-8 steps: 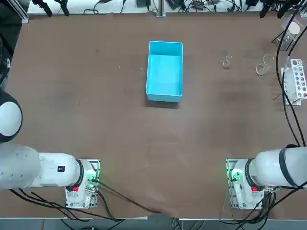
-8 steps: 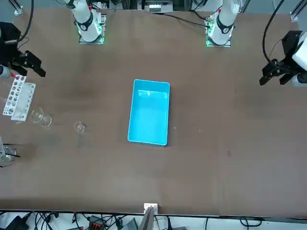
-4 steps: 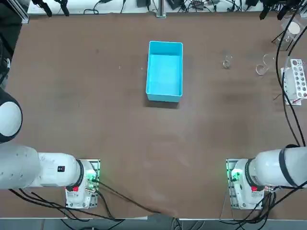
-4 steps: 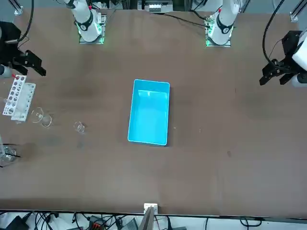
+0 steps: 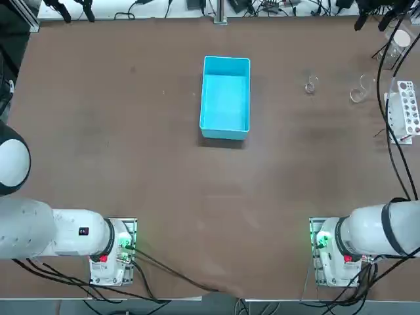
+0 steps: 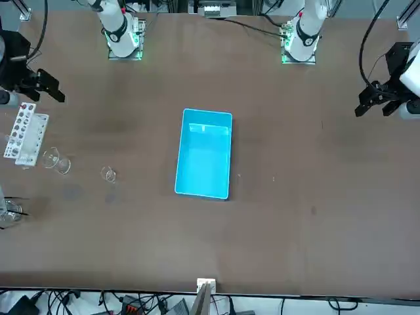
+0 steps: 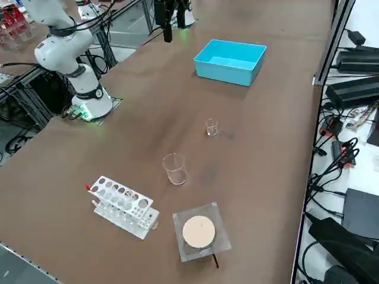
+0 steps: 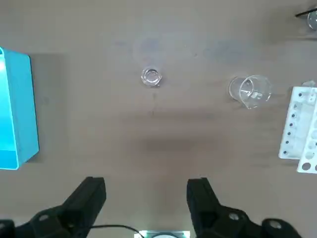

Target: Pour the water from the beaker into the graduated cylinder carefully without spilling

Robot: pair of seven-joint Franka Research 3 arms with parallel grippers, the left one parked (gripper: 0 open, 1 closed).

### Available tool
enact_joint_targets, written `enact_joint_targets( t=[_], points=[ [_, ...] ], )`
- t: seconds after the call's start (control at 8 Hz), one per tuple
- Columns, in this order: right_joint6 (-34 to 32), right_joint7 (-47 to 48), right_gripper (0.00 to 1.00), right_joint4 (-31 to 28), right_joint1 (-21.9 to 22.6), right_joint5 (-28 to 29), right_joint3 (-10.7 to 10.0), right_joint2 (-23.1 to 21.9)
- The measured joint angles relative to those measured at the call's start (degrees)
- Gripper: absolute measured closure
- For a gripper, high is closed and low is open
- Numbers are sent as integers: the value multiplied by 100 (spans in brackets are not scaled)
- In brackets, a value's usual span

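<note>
While apart: two glasses (image 8: 151, 77); one tray (image 8: 20, 111)

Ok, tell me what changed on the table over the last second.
Nothing visibly changed. The right pincer hangs open and empty above the table, as before. The beaker, the graduated cylinder, the blue tray and the white rack stand where they were.

The beaker (image 8: 151, 77), a small, short clear glass, stood upright on my counter (image 8: 163, 129), untouched. The graduated cylinder (image 8: 250, 91), the larger, taller clear glass, stood upright near it, the two apart, between the blue tray (image 8: 18, 113) and the white rack (image 8: 299, 136).
</note>
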Motion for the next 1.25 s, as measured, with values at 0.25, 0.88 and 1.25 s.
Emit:
enact_joint_targets(
  t=[0.25, 0.88, 1.25],
  points=[
    [-244, 33, 0, 8, -3, -1, 0, 3],
    [-1167, 1610, 0, 12, -16, -297, 21, 60],
    [-1241, 3279, 0, -38, 541, -1223, 114, 432]
  ],
)
